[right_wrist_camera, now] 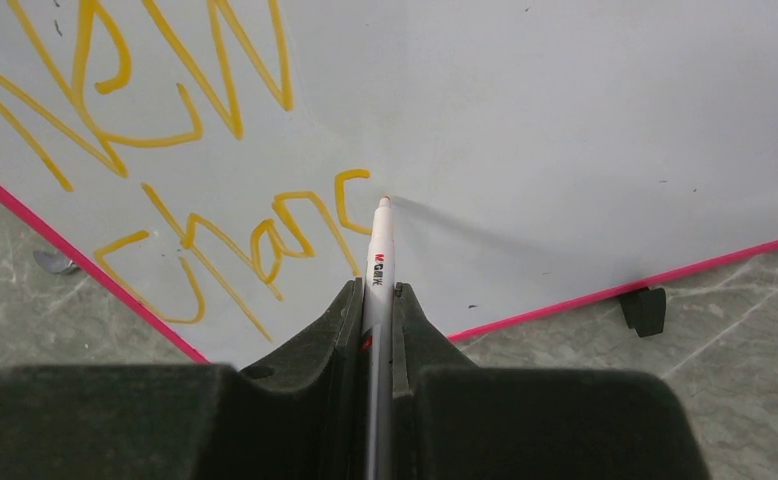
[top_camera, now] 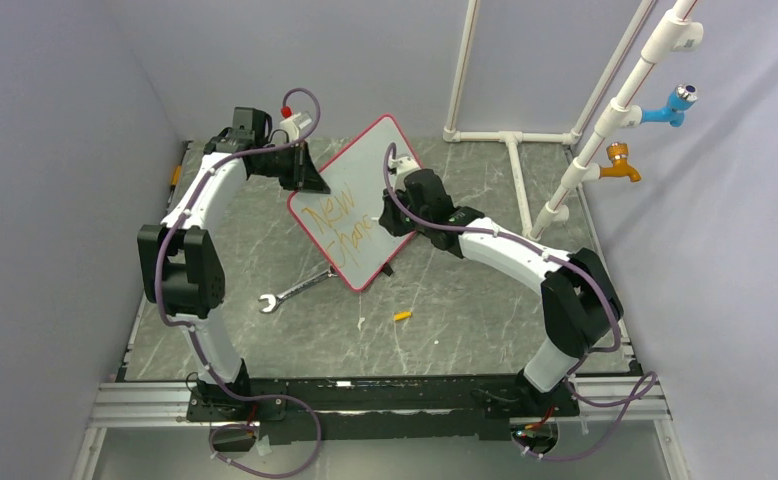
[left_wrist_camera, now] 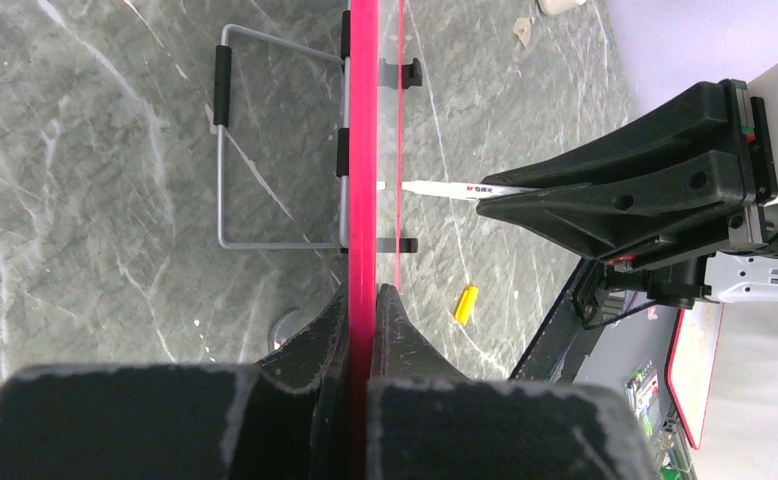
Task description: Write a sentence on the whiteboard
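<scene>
The whiteboard (top_camera: 365, 170), white with a thin red frame, stands tilted at mid-table on a wire stand (left_wrist_camera: 265, 140). My left gripper (top_camera: 310, 180) is shut on its red edge (left_wrist_camera: 363, 150) at the upper left. My right gripper (top_camera: 400, 215) is shut on a white marker (right_wrist_camera: 378, 255), whose tip touches the board surface (right_wrist_camera: 565, 120). The sentence (right_wrist_camera: 215, 160) in orange reads "New" with "Chanc" below it; the tip rests just right of the last "c". The writing also shows in the top view (top_camera: 335, 222).
A wrench (top_camera: 295, 290) lies on the table left of the board's lower corner. The yellow marker cap (top_camera: 402, 316) lies in front of the board, also seen in the left wrist view (left_wrist_camera: 465, 304). White PVC pipes with taps (top_camera: 620, 105) stand at back right.
</scene>
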You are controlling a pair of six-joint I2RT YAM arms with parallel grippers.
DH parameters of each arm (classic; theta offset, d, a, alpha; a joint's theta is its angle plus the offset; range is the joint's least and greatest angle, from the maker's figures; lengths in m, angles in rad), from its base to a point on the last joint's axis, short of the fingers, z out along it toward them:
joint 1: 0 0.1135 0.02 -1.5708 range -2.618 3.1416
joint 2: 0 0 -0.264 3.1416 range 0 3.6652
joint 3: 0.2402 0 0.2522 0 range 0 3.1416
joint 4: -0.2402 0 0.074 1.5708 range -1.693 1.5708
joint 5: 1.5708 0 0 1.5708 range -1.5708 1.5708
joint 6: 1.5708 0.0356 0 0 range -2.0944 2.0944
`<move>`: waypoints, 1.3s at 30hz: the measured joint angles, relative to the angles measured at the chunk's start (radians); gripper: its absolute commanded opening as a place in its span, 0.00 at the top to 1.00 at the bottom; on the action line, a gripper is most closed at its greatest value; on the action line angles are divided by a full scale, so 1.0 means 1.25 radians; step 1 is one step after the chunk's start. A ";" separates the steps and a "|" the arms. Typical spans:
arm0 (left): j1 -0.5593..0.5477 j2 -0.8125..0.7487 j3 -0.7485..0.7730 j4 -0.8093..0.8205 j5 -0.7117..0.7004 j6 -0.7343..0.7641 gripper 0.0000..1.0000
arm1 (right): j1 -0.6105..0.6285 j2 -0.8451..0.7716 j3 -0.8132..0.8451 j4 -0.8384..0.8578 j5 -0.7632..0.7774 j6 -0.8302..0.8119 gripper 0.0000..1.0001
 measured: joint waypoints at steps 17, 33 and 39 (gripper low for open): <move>0.000 -0.009 -0.008 0.000 -0.003 0.001 1.00 | -0.022 -0.001 0.008 0.000 -0.022 0.001 1.00; 0.000 -0.010 -0.008 0.000 -0.005 0.001 1.00 | -0.022 0.014 0.008 0.003 -0.051 0.002 1.00; 0.000 -0.010 -0.008 -0.001 -0.006 0.001 1.00 | -0.022 0.017 0.012 0.000 -0.048 0.001 1.00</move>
